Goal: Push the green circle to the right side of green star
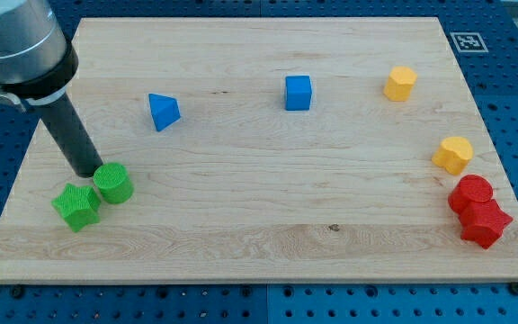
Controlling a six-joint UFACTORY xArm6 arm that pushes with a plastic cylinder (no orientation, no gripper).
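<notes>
The green circle [113,183] sits near the view's left, touching or nearly touching the green star [76,205], which lies just to its lower left. My tip [89,172] rests on the board just left of the circle's top edge and above the star, right against the circle.
A blue triangle [163,111] and a blue cube [298,92] lie toward the view's top. A yellow hexagon [400,83] and a yellow heart [453,154] are at the right. A red circle [470,193] and a red star [485,222] sit together at the lower right.
</notes>
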